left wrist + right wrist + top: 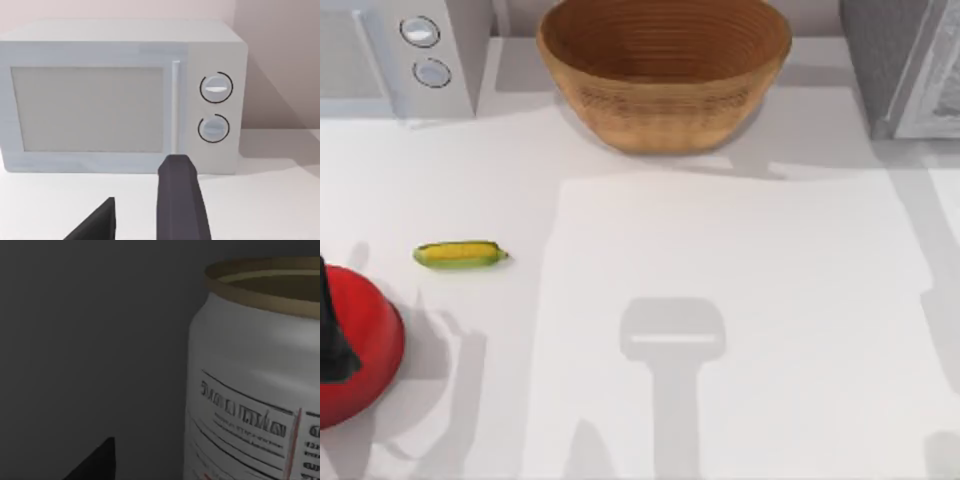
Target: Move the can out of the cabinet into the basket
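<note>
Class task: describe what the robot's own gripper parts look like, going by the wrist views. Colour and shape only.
In the left wrist view, the left gripper's fingers are dark charcoal grey, matte and unmarked: one a long faceted bar, the other a black wedge-shaped tip. In the right wrist view, one right finger shows as a similar black wedge.

White box-shaped microwave appliance with two round knobs point(395, 55) at far left of my table, back edge; my left wrist view shows its pale door panel, vertical handle, knobs one above other at its side. Small yellow-green corn cob point(460, 254) lies flat on white tabletop point(740, 300), left side, well apart from appliance. Red rounded pot point(360, 350) at left edge, near corn cob but not touching, partly cut off by frame.
</note>
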Controlling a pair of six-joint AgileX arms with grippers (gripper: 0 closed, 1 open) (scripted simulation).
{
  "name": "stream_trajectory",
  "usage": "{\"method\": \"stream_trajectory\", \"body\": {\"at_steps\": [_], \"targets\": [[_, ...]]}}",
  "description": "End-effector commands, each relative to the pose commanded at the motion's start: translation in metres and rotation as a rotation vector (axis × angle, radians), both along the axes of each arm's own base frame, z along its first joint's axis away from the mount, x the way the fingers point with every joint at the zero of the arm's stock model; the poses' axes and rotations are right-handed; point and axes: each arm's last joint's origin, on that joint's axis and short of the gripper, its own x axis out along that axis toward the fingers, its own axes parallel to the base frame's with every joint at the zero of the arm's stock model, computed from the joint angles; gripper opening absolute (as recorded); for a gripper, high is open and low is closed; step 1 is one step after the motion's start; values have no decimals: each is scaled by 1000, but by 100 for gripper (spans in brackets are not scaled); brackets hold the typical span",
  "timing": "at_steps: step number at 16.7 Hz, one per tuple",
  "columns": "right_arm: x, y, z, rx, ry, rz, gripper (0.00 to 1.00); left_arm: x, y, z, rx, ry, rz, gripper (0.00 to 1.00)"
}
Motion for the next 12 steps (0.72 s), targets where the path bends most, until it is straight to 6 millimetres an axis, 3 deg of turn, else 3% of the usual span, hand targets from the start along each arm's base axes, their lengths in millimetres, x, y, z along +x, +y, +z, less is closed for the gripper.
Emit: {"method": "stream_trajectory", "body": {"at_steps": [6,12], "targets": [[8,-1,-1,0,0,0,100,0,0,0,0,0,0,100],[8,-1,-1,0,0,0,55,0,0,0,0,0,0,100]]}}
